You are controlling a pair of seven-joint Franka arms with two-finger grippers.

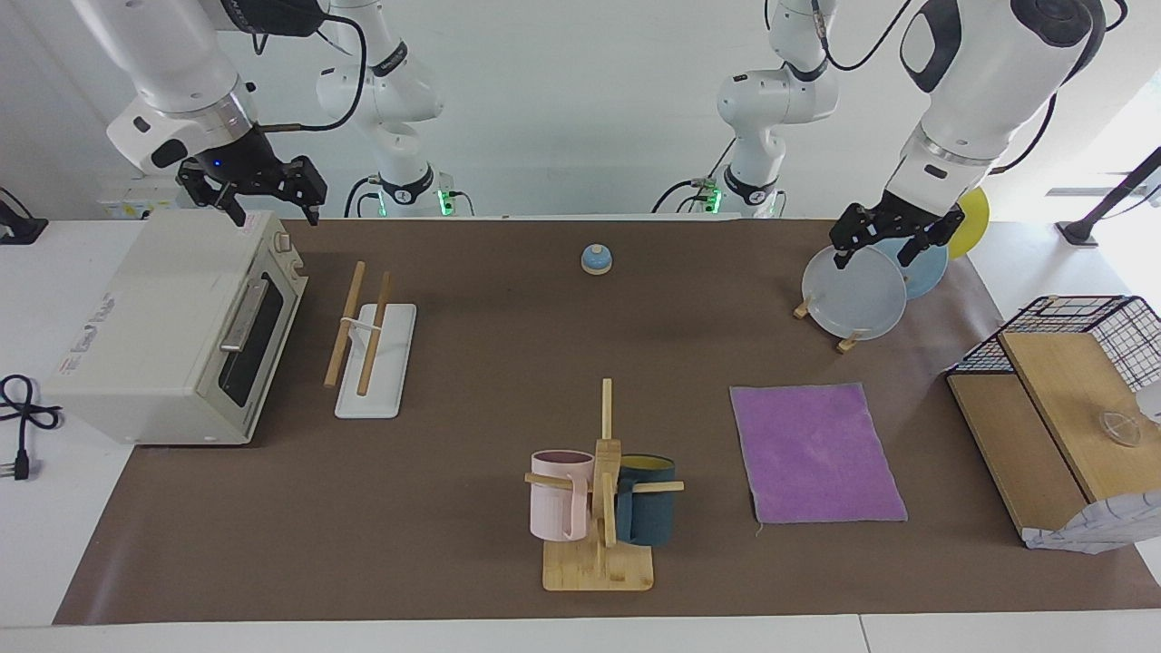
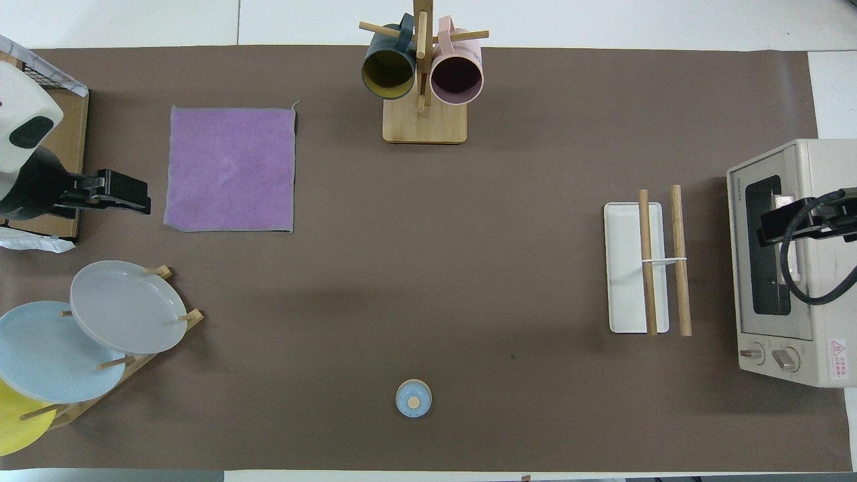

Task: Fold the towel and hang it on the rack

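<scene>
The towel point(image 1: 816, 453) point(image 2: 231, 169) lies flat and unfolded on the brown mat, purple face up, toward the left arm's end of the table. The rack point(image 1: 372, 349) point(image 2: 646, 261), two wooden rods over a white base, stands toward the right arm's end, in front of the toaster oven's door. My left gripper point(image 1: 875, 249) point(image 2: 134, 196) hangs open and empty in the air to one side of the towel. My right gripper point(image 1: 272, 204) point(image 2: 770, 224) hangs open and empty over the toaster oven.
A mug tree point(image 1: 599, 508) with a pink and a dark mug stands beside the towel, mid-table. The plate stand point(image 1: 857, 295) holds three plates, nearer the robots than the towel. A blue bell point(image 1: 596, 259), the toaster oven point(image 1: 172, 326) and a wooden shelf with wire basket point(image 1: 1070, 390) also stand here.
</scene>
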